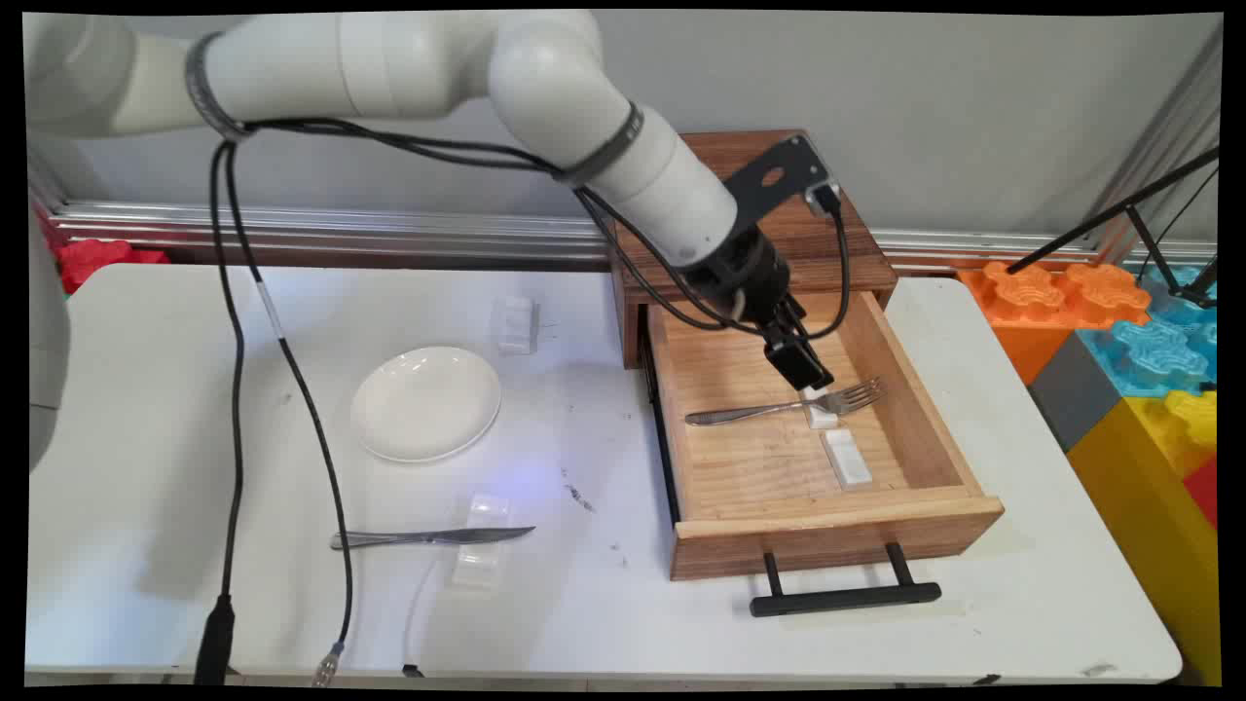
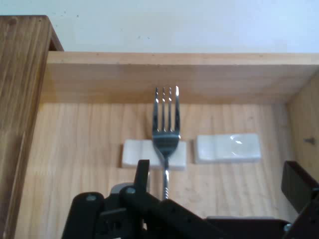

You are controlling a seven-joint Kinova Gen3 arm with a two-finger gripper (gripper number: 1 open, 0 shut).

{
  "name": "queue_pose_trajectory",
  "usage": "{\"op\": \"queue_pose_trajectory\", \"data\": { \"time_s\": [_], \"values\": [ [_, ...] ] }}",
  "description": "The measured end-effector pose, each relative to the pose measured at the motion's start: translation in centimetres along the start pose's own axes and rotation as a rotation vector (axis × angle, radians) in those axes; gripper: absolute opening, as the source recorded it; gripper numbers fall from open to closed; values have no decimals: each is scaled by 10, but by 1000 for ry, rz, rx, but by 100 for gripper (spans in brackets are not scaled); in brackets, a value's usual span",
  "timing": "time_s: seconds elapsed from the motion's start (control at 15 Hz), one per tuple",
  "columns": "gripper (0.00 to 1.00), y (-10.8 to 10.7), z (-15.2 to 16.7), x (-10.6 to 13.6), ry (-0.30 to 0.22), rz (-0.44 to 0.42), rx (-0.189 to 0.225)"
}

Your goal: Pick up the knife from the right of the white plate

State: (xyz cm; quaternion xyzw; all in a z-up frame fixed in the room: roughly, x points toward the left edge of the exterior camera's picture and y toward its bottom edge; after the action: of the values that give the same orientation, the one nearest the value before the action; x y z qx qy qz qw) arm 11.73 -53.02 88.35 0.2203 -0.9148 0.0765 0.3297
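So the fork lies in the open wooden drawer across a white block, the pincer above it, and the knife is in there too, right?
Not quite: the knife lies on the table, outside the drawer, as the main view shows. The fork, white block and pincer are as stated.

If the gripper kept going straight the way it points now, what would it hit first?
Most likely the fork, lying across a white block in the open drawer. The gripper points down at the fork's neck, fingers open on either side. Depth is hard to judge.
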Motion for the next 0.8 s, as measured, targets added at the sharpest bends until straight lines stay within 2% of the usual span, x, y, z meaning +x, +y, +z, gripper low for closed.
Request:
{"op": "queue_pose_trajectory", "data": {
  "time_s": [0.47,0.8],
  "values": [
    [100,8,-54,-1,-41,-31,-18],
    [100,13,-98,-16,-69,-55,-23]
  ]
}}
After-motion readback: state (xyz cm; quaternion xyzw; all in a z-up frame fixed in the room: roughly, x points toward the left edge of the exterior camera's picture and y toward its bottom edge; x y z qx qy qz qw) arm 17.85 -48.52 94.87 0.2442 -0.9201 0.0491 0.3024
